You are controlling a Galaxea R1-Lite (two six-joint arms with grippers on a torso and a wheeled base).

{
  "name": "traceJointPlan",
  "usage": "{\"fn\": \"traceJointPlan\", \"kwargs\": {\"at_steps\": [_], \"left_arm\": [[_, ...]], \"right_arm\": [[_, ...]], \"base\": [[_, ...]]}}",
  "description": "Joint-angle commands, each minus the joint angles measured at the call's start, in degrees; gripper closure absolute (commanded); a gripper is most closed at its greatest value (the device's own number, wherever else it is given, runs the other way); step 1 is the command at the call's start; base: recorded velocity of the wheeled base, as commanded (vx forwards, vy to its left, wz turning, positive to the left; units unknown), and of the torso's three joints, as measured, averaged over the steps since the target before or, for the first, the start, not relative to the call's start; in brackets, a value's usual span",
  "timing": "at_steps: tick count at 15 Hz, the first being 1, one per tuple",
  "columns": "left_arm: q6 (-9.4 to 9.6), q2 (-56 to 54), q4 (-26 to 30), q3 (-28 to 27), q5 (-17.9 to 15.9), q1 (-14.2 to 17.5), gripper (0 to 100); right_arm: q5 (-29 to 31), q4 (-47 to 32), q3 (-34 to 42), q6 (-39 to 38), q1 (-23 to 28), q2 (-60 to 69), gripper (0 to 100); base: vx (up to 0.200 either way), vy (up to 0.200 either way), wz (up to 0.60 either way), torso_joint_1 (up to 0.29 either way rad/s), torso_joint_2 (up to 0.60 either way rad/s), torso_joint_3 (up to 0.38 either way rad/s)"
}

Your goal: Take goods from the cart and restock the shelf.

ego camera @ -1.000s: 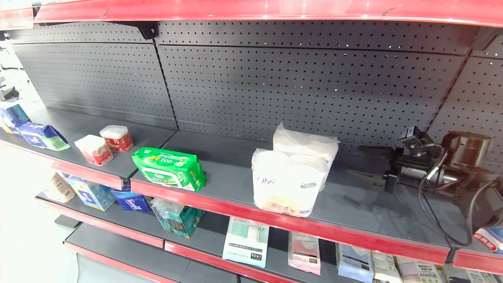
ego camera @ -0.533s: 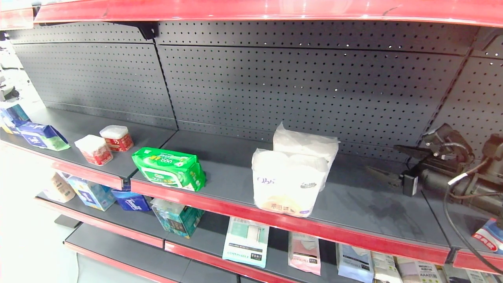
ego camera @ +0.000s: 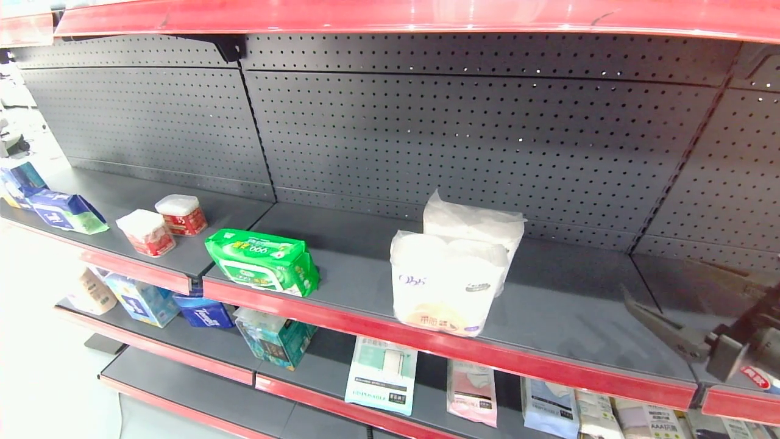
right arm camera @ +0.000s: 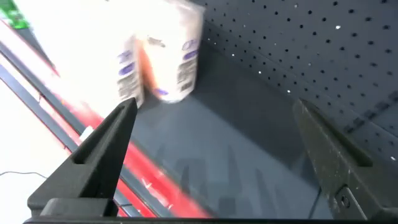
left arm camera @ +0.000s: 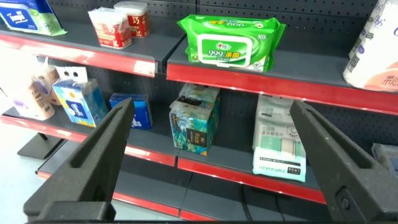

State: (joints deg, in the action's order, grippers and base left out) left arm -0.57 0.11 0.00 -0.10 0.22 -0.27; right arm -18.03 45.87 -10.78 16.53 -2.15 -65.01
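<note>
Shelf [ego camera: 567, 317] deck, dark grey: roll pack [ego camera: 448, 283] stands upright mid-shelf, well left of right hand [right arm camera: 211, 121] at the front edge, jaws wide, empty. Left hand [left arm camera: 211, 106] wide too, facing lower shelves [left arm camera: 205, 171].

green wipes pack [left arm camera: 231, 42]: we see a white label panel with large green print on its front.
toilet roll pack [ego camera: 448, 286]: we make out small purple lettering above an orange printed band.
2 red-banded tubs [ego camera: 146, 233]: print too small for us to read.
white hanging pack [ego camera: 381, 375]: a dark strip of print, unreadable to us.
</note>
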Motion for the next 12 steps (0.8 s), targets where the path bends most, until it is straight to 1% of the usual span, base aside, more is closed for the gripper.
{"fn": "traceJointPlan", "kwargs": {"at_steps": [1,2,4,6,7,9,10,11,12], "left_arm": [[-0.04,0.0,0.0,0.0,0.0,0.0,0],[-0.04,0.0,0.0,0.0,0.0,0.0,0],[0.05,0.0,0.0,0.0,0.0,0.0,0],[-0.04,0.0,0.0,0.0,0.0,0.0,0],[-0.04,0.0,0.0,0.0,0.0,0.0,0],[-0.04,0.0,0.0,0.0,0.0,0.0,0],[-0.04,0.0,0.0,0.0,0.0,0.0,0],[-0.04,0.0,0.0,0.0,0.0,0.0,0],[-0.04,0.0,0.0,0.0,0.0,0.0,0]], "right_arm": [[0.0,-0.3,2.4,0.0,-0.3,6.5,0],[-0.5,-1.0,8.1,-0.4,0.0,17.1,0],[0.2,-2.0,10.8,-1.8,-0.1,26.1,0],[3.0,-11.1,10.6,-2.4,1.1,34.5,0],[4.2,-18.2,10.5,-2.5,1.1,40.2,0],[4.5,-29.3,10.7,-4.2,1.1,49.8,0],[4.6,-32.6,10.7,-4.9,1.3,53.0,0],[5.8,-43.0,10.6,-6.2,2.1,63.3,0],[6.2,-47.3,9.2,-7.6,2.1,65.0,0]], "base": [[0.000,0.000,0.00,0.000,0.00,0.000],[0.000,0.000,0.00,0.000,0.00,0.000],[0.000,0.000,0.00,0.000,0.00,0.000],[0.000,0.000,0.00,0.000,0.00,0.000],[0.000,0.000,0.00,0.000,0.00,0.000],[0.000,0.000,0.00,0.000,0.00,0.000],[0.000,0.000,0.00,0.000,0.00,0.000],[0.000,0.000,0.00,0.000,0.00,0.000],[0.000,0.000,0.00,0.000,0.00,0.000]]}}
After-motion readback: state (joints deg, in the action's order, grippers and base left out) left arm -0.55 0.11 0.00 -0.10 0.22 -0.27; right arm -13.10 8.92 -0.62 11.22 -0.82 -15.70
